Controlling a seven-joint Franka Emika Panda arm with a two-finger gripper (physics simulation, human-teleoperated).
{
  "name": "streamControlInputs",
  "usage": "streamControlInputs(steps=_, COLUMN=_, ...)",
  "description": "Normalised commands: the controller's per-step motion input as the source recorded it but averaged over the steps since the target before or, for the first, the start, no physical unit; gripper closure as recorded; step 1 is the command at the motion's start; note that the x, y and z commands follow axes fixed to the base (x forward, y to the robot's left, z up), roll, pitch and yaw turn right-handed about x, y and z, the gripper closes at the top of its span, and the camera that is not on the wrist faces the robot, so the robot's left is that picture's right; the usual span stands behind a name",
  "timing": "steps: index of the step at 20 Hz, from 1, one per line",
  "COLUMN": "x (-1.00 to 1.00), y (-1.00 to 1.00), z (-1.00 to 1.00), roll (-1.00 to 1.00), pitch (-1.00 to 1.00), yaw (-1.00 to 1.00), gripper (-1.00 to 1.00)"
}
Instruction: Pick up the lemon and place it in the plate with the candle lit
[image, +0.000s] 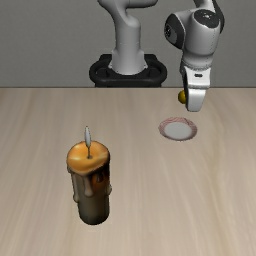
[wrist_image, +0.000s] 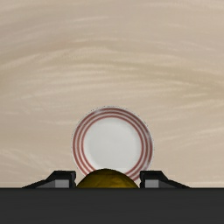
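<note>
While the fingers (wrist_image: 157, 179) are pinching the lemon (wrist_image: 107, 178) aloft, the plate (image: 179, 128) is lying squarely below them, toward the exterior view's right.

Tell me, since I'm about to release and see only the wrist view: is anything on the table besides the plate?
Observer: Yes, a candle stands on the table, apart from the plate, toward the exterior view's left.
Operator: Is the lemon clear of the table?
Observer: Yes, the gripper holds the lemon in the air, well above the tabletop.
</note>
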Motion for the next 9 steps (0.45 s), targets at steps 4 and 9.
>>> streamControlInputs(steps=4, x=0.00, y=0.00, z=0.00, roll=0.00, pitch=0.00, yaw=0.00, gripper=-1.00)
streamControlInputs(steps=9, x=0.00, y=0.00, z=0.00, roll=0.00, pitch=0.00, yaw=0.00, gripper=-1.00)
